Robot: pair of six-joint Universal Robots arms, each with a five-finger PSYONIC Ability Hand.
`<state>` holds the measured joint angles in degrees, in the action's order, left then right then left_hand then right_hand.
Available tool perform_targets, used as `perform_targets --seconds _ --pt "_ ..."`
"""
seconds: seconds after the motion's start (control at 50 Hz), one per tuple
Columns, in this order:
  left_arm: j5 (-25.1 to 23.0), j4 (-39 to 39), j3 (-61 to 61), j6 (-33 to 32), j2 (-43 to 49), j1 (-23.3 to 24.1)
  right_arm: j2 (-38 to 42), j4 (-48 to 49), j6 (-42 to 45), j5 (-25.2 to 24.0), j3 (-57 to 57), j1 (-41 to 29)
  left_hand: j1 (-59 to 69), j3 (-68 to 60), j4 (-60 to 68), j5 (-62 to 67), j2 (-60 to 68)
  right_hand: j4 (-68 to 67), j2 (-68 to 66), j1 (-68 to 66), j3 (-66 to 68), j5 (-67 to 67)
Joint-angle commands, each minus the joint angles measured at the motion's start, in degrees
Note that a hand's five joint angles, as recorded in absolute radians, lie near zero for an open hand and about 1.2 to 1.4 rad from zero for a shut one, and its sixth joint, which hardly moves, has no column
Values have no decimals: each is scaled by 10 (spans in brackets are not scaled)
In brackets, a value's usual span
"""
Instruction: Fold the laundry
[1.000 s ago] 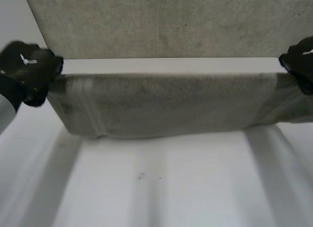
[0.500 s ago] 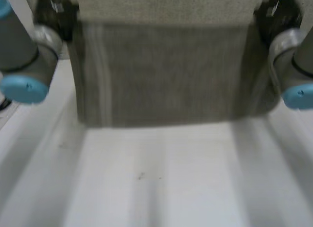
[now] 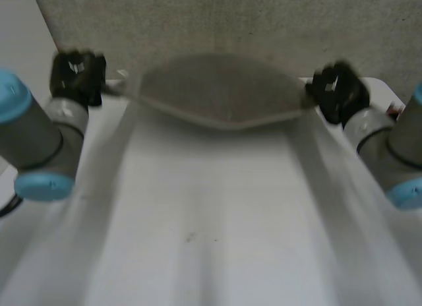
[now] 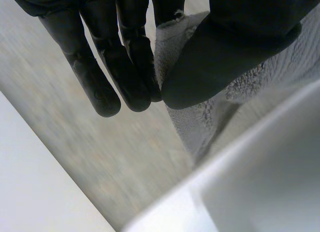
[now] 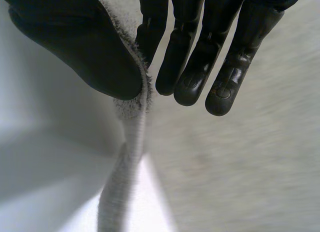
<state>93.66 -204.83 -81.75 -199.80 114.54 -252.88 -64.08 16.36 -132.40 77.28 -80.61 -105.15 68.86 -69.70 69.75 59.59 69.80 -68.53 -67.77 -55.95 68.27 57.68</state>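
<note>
The left robot hand [image 3: 78, 75] and right robot hand [image 3: 336, 91] pinch the corners of the grey towel [image 3: 224, 95] only thinly, so a fast swing could slip one free

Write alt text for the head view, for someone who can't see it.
A grey towel sags in the middle, stretched between the left robot hand and the right robot hand, each pinching one end. It is held over the far side of a white table.

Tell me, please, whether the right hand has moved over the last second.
Yes: the right hand went down and inward toward the left hand, pinching the towel.
</note>
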Motion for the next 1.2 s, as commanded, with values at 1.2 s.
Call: perform_targets --seconds 1.2 --pt "-32 -133 -165 18 -27 -89 127 -177 -291 14 20 67 111 -103 103 104 102 359 351 233 -356 -351"
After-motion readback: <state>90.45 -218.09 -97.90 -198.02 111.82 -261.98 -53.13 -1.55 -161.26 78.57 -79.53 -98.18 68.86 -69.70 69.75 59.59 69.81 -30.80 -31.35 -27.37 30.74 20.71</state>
